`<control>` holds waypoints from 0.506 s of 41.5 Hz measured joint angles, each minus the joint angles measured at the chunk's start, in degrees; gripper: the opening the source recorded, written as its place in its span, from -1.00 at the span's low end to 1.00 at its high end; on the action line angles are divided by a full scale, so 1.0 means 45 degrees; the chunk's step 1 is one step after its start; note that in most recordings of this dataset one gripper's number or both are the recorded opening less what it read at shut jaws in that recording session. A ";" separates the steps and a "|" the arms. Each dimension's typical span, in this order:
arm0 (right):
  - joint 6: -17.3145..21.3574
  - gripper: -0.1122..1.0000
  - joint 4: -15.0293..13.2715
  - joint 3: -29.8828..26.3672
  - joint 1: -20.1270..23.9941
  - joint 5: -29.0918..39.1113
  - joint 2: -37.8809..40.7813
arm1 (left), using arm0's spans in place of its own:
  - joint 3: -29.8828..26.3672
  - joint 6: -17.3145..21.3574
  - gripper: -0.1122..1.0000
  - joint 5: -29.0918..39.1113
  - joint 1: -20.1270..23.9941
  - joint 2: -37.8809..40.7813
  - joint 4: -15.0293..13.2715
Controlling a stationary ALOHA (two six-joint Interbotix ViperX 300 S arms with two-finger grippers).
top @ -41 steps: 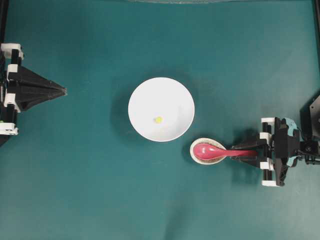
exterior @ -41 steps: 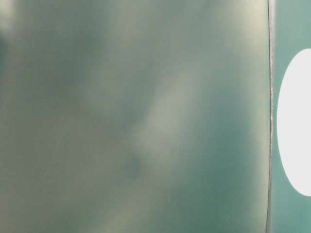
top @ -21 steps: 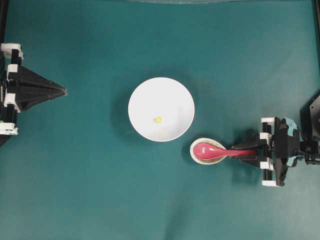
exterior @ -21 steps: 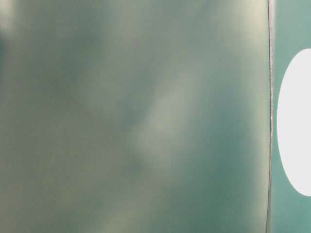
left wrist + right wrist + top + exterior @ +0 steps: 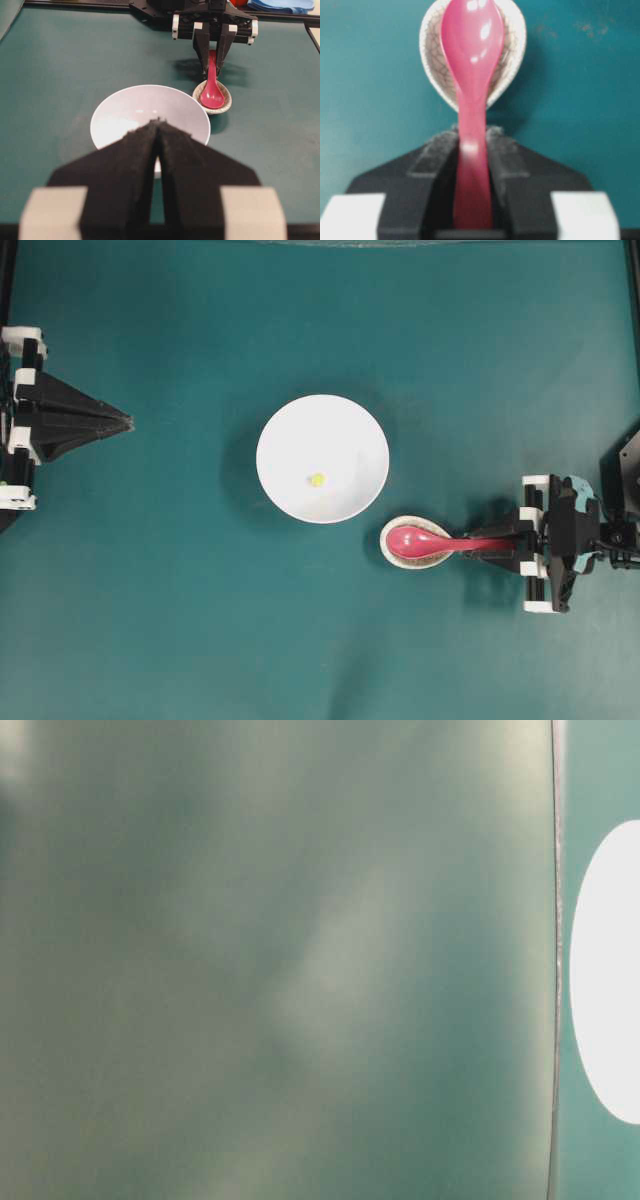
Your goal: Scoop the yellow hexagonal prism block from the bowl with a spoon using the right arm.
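- The white bowl (image 5: pixel 322 458) is sitting near the middle of the green table (image 5: pixel 200 620), and the tiny yellow block (image 5: pixel 317 479) is lying inside it, a little below the bowl's centre in the overhead view.
- The red-pink spoon (image 5: pixel 428 543) is resting with its scoop in a small speckled cream dish (image 5: pixel 388 550), which is standing just beside the bowl's lower right rim.
- The spoon's handle is pointing away from the bowl, toward the right arm (image 5: pixel 575 540).
- The right gripper (image 5: pixel 472 150) is gripping the spoon's handle: in the right wrist view the two black fingers (image 5: pixel 437 155) are pressing against the handle on either side.
- The scoop is lying face up in the dish, well apart from the yellow block.
- The left gripper (image 5: pixel 125 422) is sitting at the left edge of the table, far from the bowl, with its fingers (image 5: pixel 130 160) pressed together and holding nothing.
- The table-level view is showing only a blurred green surface and a white oval at its right edge.
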 measured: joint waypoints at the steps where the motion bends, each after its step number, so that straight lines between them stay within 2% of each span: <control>1: 0.0000 -0.41 0.0020 -0.0020 0.0000 0.0020 0.0000 | 0.0000 0.0000 -0.79 -0.0020 0.0000 -0.0020 0.0000; 9: 0.0000 -0.41 0.0000 -0.0039 0.0000 0.0215 -0.0117 | 0.0000 0.0000 -0.79 -0.0020 0.0000 0.0000 0.0000; 21: -0.0117 -0.41 0.0000 0.0215 0.0000 0.0293 -0.1426 | 0.0000 0.0000 -0.79 -0.0020 0.0000 0.0000 0.0000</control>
